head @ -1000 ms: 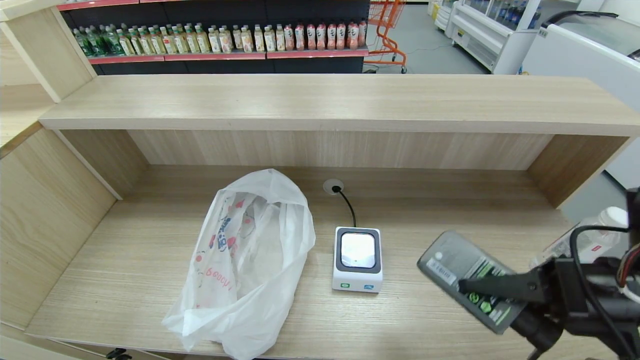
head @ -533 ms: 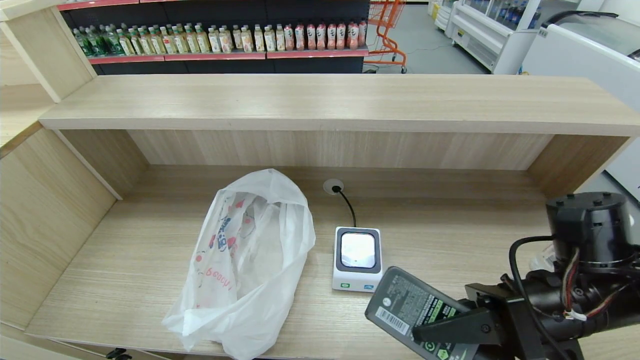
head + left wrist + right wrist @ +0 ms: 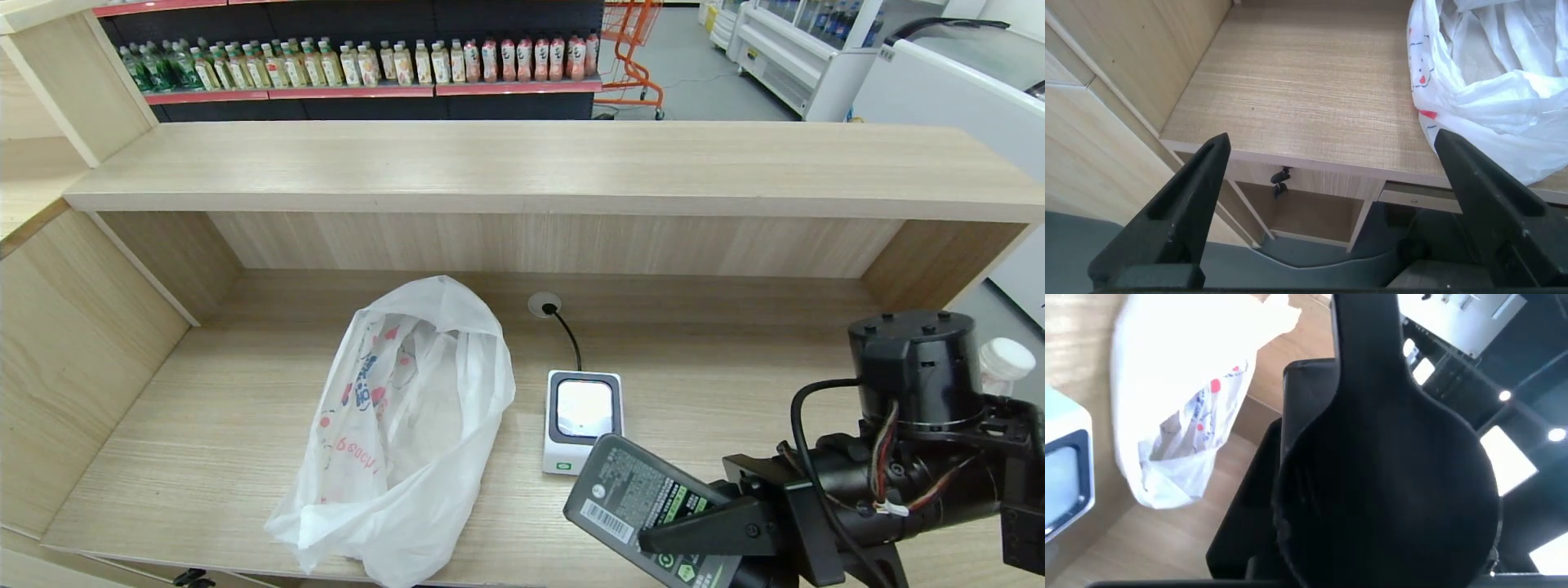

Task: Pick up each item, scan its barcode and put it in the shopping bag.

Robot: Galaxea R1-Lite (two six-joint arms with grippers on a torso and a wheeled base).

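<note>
On my right side, the right gripper point(image 3: 661, 543) is clamped on a flat dark grey pack point(image 3: 645, 502), one black finger point(image 3: 706, 529) lying across its printed face. The pack is tilted, held off the counter point(image 3: 204, 425) with its barcode label turned up toward the head camera, and its far corner overlaps the near right corner of the white scanner point(image 3: 584, 418). The scanner's window faces up, with its black cable point(image 3: 569, 336) running back to a port in the counter. Just to the left of the scanner lies the shopping bag point(image 3: 400, 425), white plastic and slumped, its mouth open upward. My left gripper point(image 3: 1331, 212) hangs off the counter's near edge, beside the bag's near end – fingers point(image 3: 1180, 204) spread wide, holding nothing. A white-capped bottle point(image 3: 1006, 359) shows behind the right arm at the counter's far right.
</note>
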